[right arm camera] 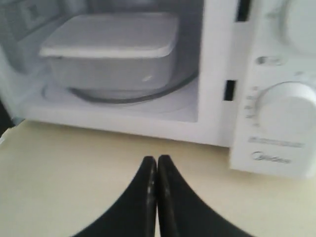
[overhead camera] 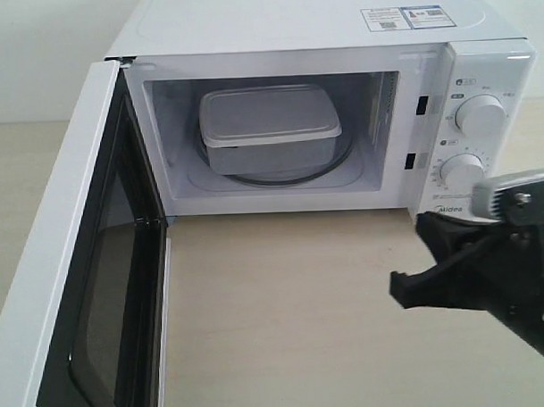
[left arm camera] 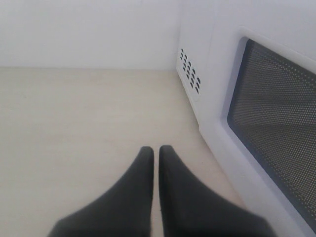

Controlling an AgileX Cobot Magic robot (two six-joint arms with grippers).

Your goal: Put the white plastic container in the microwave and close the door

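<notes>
The white plastic container (overhead camera: 267,123) (right arm camera: 111,42) sits lidded on the glass turntable inside the microwave (overhead camera: 301,19) (right arm camera: 276,143). The door (overhead camera: 51,265) stands swung wide open on the left, its black inner frame facing the cavity. My right gripper (overhead camera: 402,290) (right arm camera: 156,160) is shut and empty, hovering over the table in front of the dial panel, clear of the opening. My left gripper (left arm camera: 156,150) is shut on nothing, low over the table beside the outer face of the door (left arm camera: 217,98), not touching it. It is out of the exterior view.
Two round dials (overhead camera: 480,116) (overhead camera: 461,172) sit on the right panel. Vent holes (left arm camera: 190,76) mark the microwave's left side. Pale tabletop (overhead camera: 285,310) stretches before the cavity, and a white wall stands behind.
</notes>
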